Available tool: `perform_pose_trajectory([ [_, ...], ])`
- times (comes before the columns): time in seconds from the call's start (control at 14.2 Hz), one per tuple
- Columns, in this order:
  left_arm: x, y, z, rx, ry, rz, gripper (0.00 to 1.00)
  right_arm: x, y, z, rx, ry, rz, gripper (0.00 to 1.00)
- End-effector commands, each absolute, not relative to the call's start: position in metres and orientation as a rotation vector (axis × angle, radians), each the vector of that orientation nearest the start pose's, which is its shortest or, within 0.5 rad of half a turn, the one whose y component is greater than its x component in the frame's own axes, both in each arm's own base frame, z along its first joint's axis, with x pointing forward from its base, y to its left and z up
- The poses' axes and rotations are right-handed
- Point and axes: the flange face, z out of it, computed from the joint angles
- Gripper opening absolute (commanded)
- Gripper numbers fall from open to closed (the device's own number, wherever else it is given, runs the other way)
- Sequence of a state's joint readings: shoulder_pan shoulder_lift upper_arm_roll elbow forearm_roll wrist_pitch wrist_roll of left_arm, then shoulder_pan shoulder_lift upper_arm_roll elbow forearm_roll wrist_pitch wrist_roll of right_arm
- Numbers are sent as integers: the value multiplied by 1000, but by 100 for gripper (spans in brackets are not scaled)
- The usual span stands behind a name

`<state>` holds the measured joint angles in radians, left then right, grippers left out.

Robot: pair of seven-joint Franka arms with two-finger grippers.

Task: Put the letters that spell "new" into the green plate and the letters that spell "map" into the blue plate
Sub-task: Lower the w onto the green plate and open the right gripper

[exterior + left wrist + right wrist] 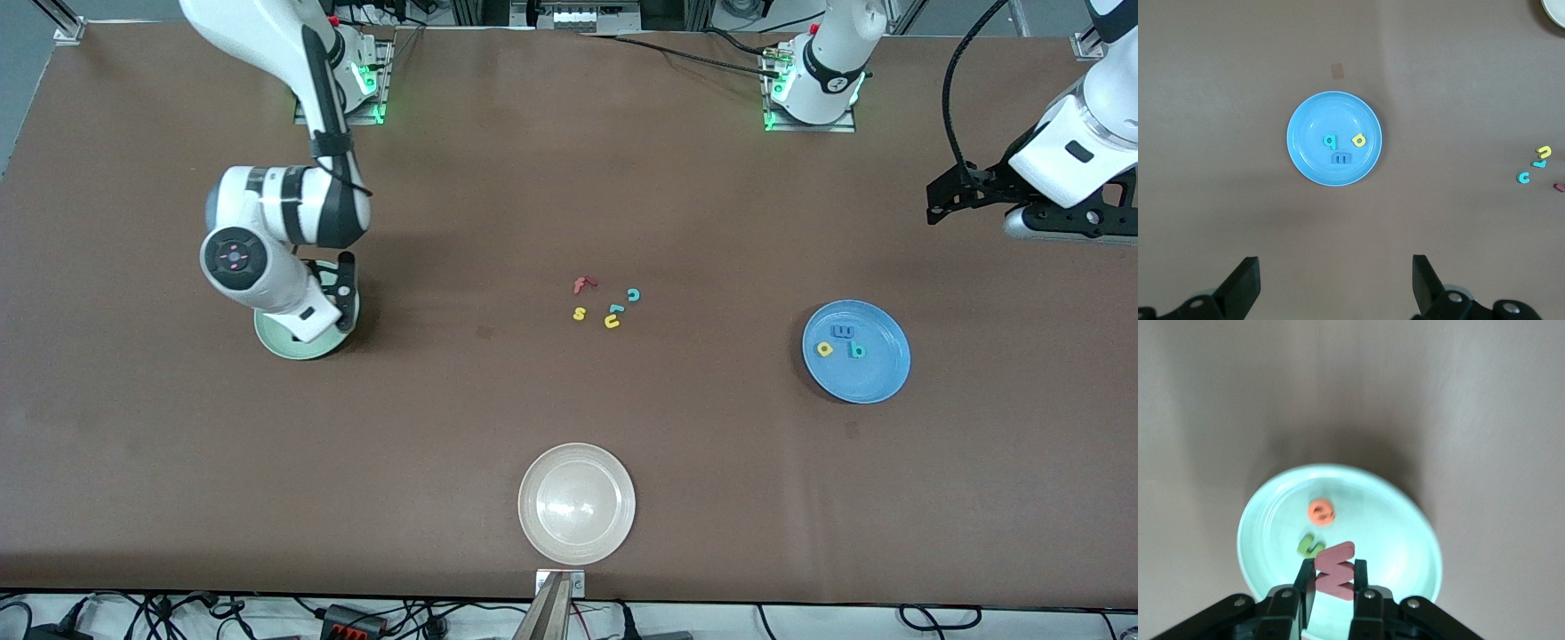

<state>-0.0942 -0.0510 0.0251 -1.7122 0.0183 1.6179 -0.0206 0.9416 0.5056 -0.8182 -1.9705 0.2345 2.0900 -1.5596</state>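
Over the green plate [298,342] the right gripper [1333,577] points down, clamping the w [1335,570]. Only its wrist view shows e [1321,511] and n [1309,546] inside. Raised beside the blue plate [880,378], holding m [842,332], a [825,348], p [856,350], the left gripper [1335,283] gapes empty.

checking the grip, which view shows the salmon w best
The right wrist view: the salmon-red w sits pinched in the right hand over the green plate. In the front view the arm hides it; the left wrist view misses it entirely.
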Motion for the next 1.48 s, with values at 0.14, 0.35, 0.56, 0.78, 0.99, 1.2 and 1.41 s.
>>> perform_pose_trajectory([
  [0.14, 534, -38, 593, -3133, 68, 52, 100, 551, 77, 239, -2176, -2100, 534, 0],
  [0.35, 534, -38, 592, -3133, 68, 55, 100, 542, 41, 227, -2180, -2035, 560, 0],
  [0.56, 534, -38, 592, -3133, 68, 55, 100, 542, 25, 220, -2204, -2013, 572, 0],
  [0.78, 534, -38, 592, -3133, 68, 55, 100, 547, 25, 211, -2229, -2051, 565, 0],
  [0.99, 534, -38, 592, -3133, 68, 55, 100, 551, 31, 204, -2239, -2084, 535, 0],
  [1.2, 534, -38, 593, -3133, 68, 50, 100, 553, 28, 198, -2252, -2099, 530, 7],
  [1.41, 534, -38, 593, -3135, 68, 50, 100, 553, 34, 199, -2262, -2061, 490, 100],
])
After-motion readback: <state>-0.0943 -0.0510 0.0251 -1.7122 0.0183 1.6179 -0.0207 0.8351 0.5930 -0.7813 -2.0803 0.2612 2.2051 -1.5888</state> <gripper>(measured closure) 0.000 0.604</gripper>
